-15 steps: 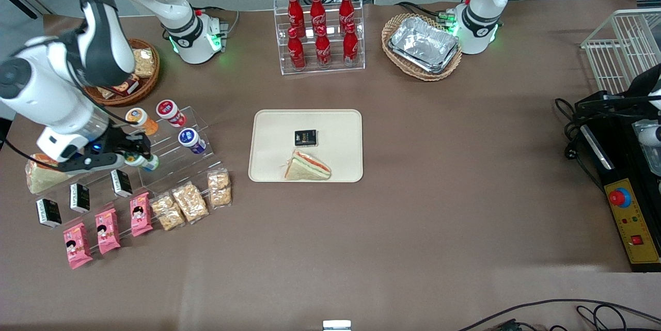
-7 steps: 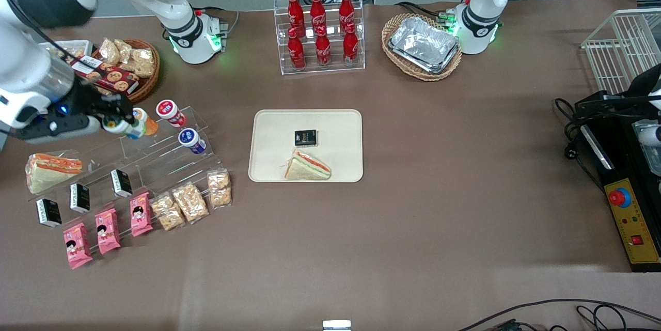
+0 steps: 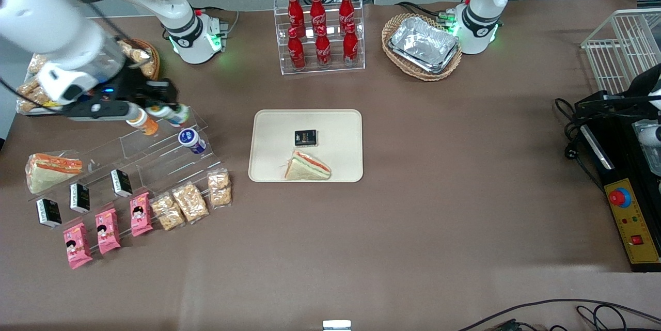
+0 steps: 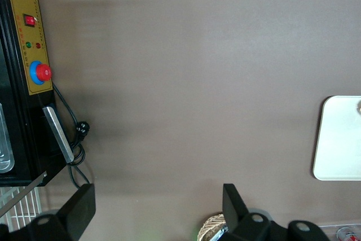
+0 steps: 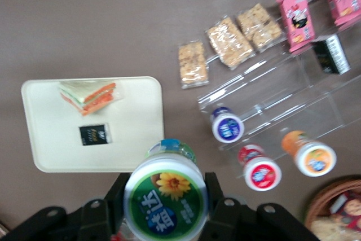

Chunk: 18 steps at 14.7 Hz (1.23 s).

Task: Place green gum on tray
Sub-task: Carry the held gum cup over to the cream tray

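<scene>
The green gum (image 5: 165,198), a small bottle whose white lid has a green label with a flower, sits between the fingers of my right gripper (image 5: 165,202), which is shut on it. In the front view the gripper (image 3: 164,110) holds the gum (image 3: 177,114) in the air above the upper step of the clear acrylic stand (image 3: 155,153), toward the working arm's end of the table. The cream tray (image 3: 273,129) lies at mid-table, apart from the gripper, and carries a sandwich (image 3: 308,166) and a black packet (image 3: 305,138). The tray (image 5: 51,139) also shows above and to the left of the gum in the right wrist view.
On the stand are an orange-labelled bottle (image 3: 143,123), a blue-labelled bottle (image 3: 191,140), a red-labelled bottle (image 5: 259,172), black packets (image 3: 122,182) and a sandwich (image 3: 51,170). Pink packets (image 3: 107,230) and snack bars (image 3: 190,201) lie nearer the camera. A cola rack (image 3: 320,31) and a basket of foil trays (image 3: 422,44) stand farther back.
The gripper has lifted the green gum off the stand's lower step, carried it away from the camera, and then swung toward the tray, above the red-labelled bottle.
</scene>
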Each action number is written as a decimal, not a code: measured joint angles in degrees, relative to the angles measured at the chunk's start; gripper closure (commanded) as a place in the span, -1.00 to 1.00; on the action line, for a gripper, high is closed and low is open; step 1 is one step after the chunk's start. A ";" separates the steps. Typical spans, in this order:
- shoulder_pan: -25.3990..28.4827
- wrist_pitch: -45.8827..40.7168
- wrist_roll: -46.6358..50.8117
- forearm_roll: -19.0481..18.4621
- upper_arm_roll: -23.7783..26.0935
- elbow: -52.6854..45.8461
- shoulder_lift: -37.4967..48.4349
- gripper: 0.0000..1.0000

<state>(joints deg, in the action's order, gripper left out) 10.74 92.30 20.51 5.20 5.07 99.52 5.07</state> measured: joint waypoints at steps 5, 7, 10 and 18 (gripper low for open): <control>3.43 9.29 11.52 0.07 2.18 3.57 -3.49 0.79; 3.45 14.47 13.68 0.08 3.32 7.60 -4.35 0.79; 3.49 24.96 17.05 0.09 5.93 16.03 -5.02 0.77; 3.64 48.23 22.87 0.09 11.28 34.39 -6.81 0.77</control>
<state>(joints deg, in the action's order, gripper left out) 14.38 140.54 43.38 5.29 16.35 133.91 -1.75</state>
